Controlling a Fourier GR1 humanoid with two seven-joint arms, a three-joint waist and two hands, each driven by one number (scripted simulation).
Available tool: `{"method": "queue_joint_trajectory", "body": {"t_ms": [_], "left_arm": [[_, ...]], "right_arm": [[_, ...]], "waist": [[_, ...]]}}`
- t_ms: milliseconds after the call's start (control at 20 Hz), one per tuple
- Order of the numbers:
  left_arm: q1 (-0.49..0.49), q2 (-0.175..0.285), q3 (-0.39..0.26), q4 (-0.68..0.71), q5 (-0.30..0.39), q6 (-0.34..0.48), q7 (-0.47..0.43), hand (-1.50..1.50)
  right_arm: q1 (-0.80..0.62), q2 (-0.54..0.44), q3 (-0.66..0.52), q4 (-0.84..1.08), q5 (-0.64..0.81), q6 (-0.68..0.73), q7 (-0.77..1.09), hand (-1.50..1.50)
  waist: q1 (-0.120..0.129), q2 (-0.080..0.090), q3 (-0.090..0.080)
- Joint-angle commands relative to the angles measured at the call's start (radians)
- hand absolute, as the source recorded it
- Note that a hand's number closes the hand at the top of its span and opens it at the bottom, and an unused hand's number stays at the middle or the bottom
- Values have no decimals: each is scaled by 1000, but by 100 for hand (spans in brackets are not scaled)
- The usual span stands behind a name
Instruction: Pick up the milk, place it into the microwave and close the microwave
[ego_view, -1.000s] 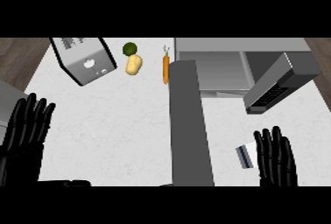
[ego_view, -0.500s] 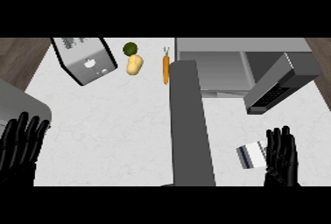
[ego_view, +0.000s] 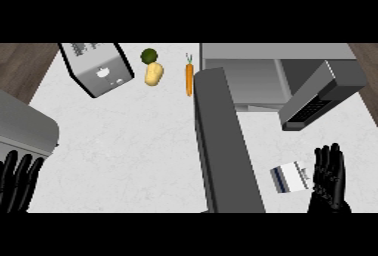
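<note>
Currently holding R hand (ego_view: 329, 176) just right of milk (ego_view: 291, 178), fingers straight & pressed together, pinching nothing, prob. lining up a side grasp. Noting milk lying on desk (ego_view: 133, 150), front right, well apart from microwave (ego_view: 247, 82), gaping open at back, ready for loading. Resting L hand (ego_view: 18, 182) lower left, fingers straight, slightly spread, out of the way.
</note>
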Motion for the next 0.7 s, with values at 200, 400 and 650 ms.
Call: {"method": "queue_joint_trajectory", "body": {"t_ms": [200, 400, 650], "left_arm": [[28, 5, 20, 8, -4, -32, -33, -150], [58, -34, -108, 23, -94, 29, -78, -150], [62, -12, -13, 20, -5, -51, -56, -150]], "right_arm": [[-107, 25, -81, 211, -42, -65, -82, -150], [-84, -52, -210, 249, -114, 21, -124, -150], [-70, -34, -265, 390, -189, 83, -283, -150]], "waist": [[2, 3, 0], [0, 3, 0], [-1, 2, 0]]}}
